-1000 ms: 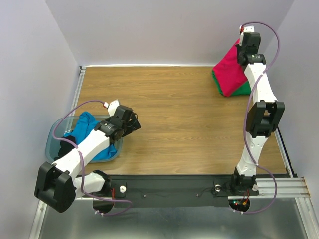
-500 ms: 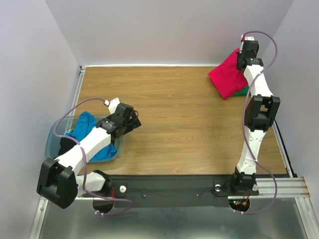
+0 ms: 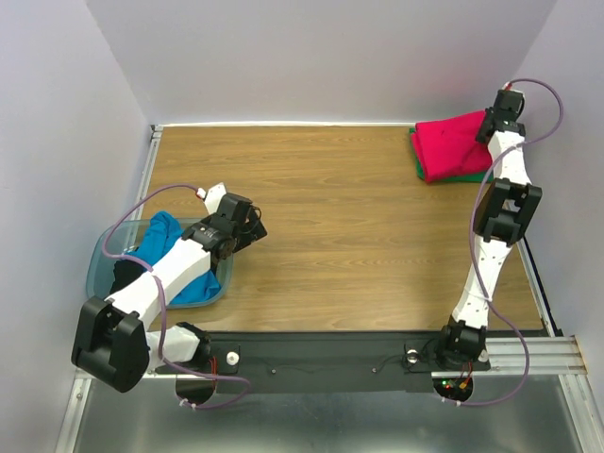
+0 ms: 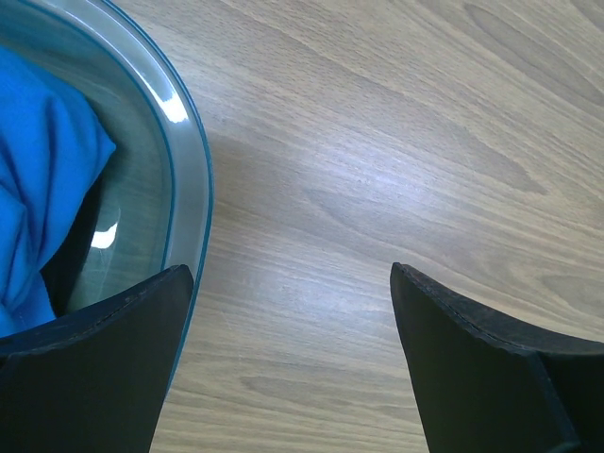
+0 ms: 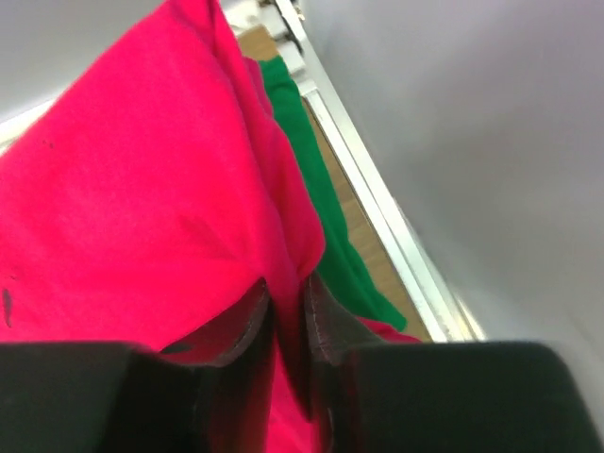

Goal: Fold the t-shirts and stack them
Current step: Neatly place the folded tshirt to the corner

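The crimson-pink t-shirt (image 3: pixel 451 143) lies over the emerald green t-shirt (image 3: pixel 460 174) at the table's far right corner. My right gripper (image 3: pixel 488 129) is opening at the pink shirt's right edge; in the right wrist view its fingers (image 5: pixel 326 326) straddle a fold of the pink cloth (image 5: pixel 142 189) with the green shirt (image 5: pixel 321 217) beside it. The bright blue t-shirt (image 3: pixel 166 250) lies crumpled in the tub (image 3: pixel 99 274) at the left. My left gripper (image 3: pixel 253 231) is open and empty over bare wood beside the tub's rim (image 4: pixel 193 198); blue cloth (image 4: pixel 42 189) shows inside.
A dark cloth (image 3: pixel 123 276) lies in the tub under the blue shirt. Grey walls close in the table at the left, back and right. A metal rail (image 3: pixel 538 283) runs along the right edge.
My right gripper has swung right and down, pulling the pink shirt flat over the green one. The left arm has barely moved.
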`<state>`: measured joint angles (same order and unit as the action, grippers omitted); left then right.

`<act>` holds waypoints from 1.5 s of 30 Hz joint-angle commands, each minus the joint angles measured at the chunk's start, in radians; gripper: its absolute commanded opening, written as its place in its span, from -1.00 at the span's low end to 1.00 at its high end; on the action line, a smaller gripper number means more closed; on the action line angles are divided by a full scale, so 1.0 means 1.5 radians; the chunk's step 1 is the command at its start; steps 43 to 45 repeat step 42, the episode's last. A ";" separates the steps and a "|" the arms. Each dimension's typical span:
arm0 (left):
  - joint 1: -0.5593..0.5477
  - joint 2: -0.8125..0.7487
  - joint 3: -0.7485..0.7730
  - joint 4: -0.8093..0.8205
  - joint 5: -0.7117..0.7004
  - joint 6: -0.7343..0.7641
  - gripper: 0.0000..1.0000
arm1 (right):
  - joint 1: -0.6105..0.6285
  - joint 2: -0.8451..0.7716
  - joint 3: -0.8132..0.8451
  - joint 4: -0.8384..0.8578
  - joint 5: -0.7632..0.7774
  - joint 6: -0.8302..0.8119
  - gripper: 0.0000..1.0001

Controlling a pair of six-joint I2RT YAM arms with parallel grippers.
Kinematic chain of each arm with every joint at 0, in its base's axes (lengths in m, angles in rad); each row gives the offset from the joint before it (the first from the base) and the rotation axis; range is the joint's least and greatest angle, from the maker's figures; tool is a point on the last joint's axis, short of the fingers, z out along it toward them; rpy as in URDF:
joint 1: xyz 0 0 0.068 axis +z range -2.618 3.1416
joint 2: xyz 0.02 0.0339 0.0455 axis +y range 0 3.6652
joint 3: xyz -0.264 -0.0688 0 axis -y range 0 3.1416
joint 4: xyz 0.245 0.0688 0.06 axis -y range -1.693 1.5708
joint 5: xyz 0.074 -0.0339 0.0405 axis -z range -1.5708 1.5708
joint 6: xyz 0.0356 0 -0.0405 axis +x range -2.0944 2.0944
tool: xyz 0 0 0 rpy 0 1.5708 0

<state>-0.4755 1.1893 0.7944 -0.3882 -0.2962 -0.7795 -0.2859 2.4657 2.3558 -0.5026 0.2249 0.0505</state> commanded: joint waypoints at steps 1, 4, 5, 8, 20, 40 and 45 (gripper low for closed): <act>0.004 0.004 0.004 -0.031 0.009 -0.012 0.97 | -0.020 0.001 0.017 0.035 -0.065 0.041 0.01; 0.004 -0.014 -0.001 -0.035 0.013 -0.015 0.97 | -0.020 -0.025 -0.018 0.035 -0.085 0.041 1.00; 0.004 -0.018 -0.002 -0.035 0.014 -0.016 0.97 | -0.020 -0.031 -0.023 0.035 -0.084 0.042 1.00; 0.004 -0.037 -0.005 -0.041 0.016 -0.017 0.97 | -0.020 -0.074 -0.047 0.035 -0.106 0.051 1.00; 0.004 -0.082 0.016 -0.028 0.031 0.005 0.97 | 0.053 -0.411 -0.407 0.031 -0.211 0.150 1.00; 0.005 -0.144 -0.001 0.034 0.027 0.020 0.97 | 0.094 -1.151 -1.155 0.044 -0.127 0.296 1.00; 0.005 -0.166 -0.002 0.031 0.022 0.020 0.97 | 0.093 -1.150 -1.151 0.045 -0.128 0.296 1.00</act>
